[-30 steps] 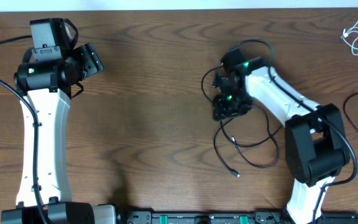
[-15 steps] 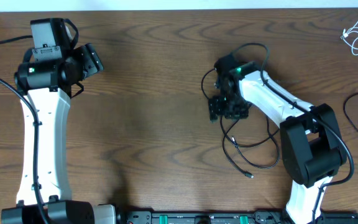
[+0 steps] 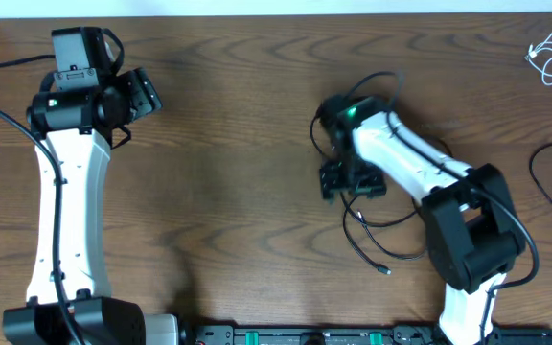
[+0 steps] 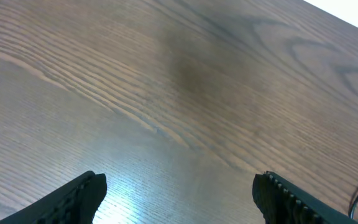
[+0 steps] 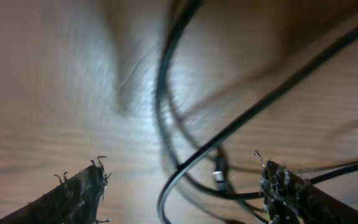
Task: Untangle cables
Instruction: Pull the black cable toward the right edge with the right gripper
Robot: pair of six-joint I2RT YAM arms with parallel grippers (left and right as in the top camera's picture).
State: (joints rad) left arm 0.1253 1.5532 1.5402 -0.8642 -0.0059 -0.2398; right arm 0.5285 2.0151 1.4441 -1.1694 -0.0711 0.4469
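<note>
1. Your right gripper (image 3: 351, 180) sits just right of centre in the overhead view, directly over the black cable tangle (image 3: 383, 228). Its fingers (image 5: 79, 194) stand wide apart and pinch nothing, but the wrist view shows several black strands crossing the gap. Close here and you would likely clamp more than one strand and drag the whole knot instead of one cord.
2. A thin black loop (image 3: 379, 79) curls close by the right arm (image 3: 405, 158), above the gripper. You cannot tell from these views whether it rests on the arm. If it does, a lift or swing could hook it and pull the tangle tighter.
3. The plug end (image 3: 383, 271) lies free at the lower edge of the tangle. Pulling the wrong strand could draw it through a loop and jam it.
4. Your left gripper (image 3: 140, 93), at upper left, is open wide and empty over the bare table (image 4: 185, 74), well apart from the cables. Nothing anchors the tangle, so a one-sided pull may only slide it.
5. The white cable (image 3: 550, 53) lies in the upper right corner and another black cable (image 3: 542, 165) at the right edge. A wide sweep rightward could mix them in.
</note>
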